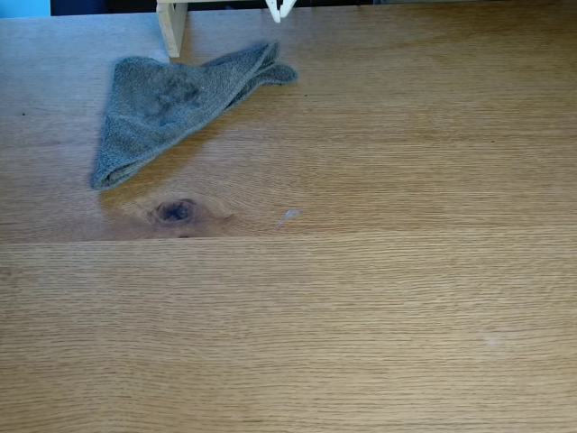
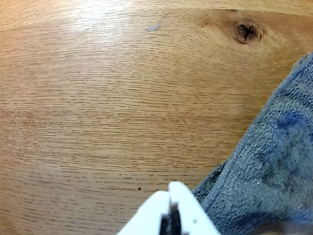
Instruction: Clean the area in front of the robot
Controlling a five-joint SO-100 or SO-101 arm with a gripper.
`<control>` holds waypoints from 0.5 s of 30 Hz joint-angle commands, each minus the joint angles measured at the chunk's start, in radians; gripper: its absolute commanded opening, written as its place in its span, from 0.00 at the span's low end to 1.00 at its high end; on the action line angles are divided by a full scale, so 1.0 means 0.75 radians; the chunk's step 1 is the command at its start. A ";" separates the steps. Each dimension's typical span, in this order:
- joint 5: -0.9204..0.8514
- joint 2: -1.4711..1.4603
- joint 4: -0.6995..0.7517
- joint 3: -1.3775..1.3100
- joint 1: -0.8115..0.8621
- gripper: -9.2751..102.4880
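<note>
One grey cloth (image 1: 171, 104) on tabletop (image 1: 361, 307) (folded); gripper (image 2: 171, 196) closed above.

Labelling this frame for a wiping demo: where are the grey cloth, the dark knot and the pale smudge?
grey cloth (image 1: 167, 104), fixed view, middle of its folded body.
dark knot (image 1: 176, 211), fixed view, its dark centre.
pale smudge (image 2: 154, 26), wrist view, middle of the whitish streak.

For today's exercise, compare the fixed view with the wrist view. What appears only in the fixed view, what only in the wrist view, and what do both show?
Only the fixed view shows the whole folded grey cloth, a pale wooden post standing at the table's far edge, and a blue patch in the top left corner. Only the wrist view shows the white gripper close up, its fingers together beside the cloth's edge. Both show the oak tabletop, its dark knot, the small pale smudge and part of the cloth.
</note>
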 commanded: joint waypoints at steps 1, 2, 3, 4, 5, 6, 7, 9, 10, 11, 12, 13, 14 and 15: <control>-0.104 -0.055 -0.035 0.149 -0.033 0.08; -0.104 -0.055 -0.035 0.149 -0.033 0.08; -0.104 -0.055 -0.035 0.149 -0.033 0.08; -0.104 -0.055 -0.033 0.149 -0.033 0.08; -0.104 -0.055 -0.033 0.149 -0.031 0.08; -0.104 -0.055 -0.033 0.149 -0.031 0.08; -0.104 -0.055 -0.033 0.149 -0.031 0.08; -0.104 -0.055 -0.033 0.149 -0.035 0.08; -0.102 -0.055 -0.033 0.149 -0.035 0.08; -0.100 -0.055 -0.033 0.149 -0.033 0.08; -0.104 -0.053 -0.031 0.145 -0.029 0.08; -0.106 -0.063 -0.041 0.133 -0.016 0.08; -0.119 -0.094 -0.100 0.129 -0.002 0.08; -0.151 -0.110 -0.182 0.119 0.020 0.08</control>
